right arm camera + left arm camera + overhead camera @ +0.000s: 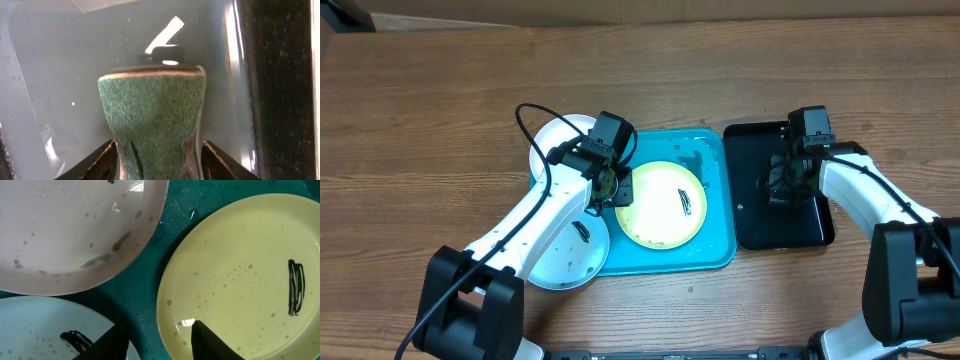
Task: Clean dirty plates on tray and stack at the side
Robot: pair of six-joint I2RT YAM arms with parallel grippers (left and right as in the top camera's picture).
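Turquoise tray point(716, 250) mid-frame on wood bench point(440, 90). Yellow-green plate point(655, 215) lies flat in the tray, right of centre, with a dark smear point(686, 203) on its right half. White plate point(558, 135) is at upper left and laps over the tray's left edge, partly under the left arm. Pale-blue plate point(565, 262) is at lower left over the tray's lower-left corner, with a dark mark point(582, 232) near its top. All three are water-spotted in the left wrist view, close together and not stacked.

Left pincer point(613, 188) sits low over the left rim of the yellow-green plate. Its jaws are partly apart and straddle that rim, one finger point(210, 342) over the plate's inside, the other over the tray and pale-blue edge. Nothing is clamped; can't tell if it touches the plate.

Black tray point(760, 225) is just right of the turquoise one. Right pincer point(785, 182) is down inside it, jaws closed in on a green sponge point(150, 115). The sponge is pinched narrow where the fingers meet it, wider at the far end, lying on the glossy tray floor.
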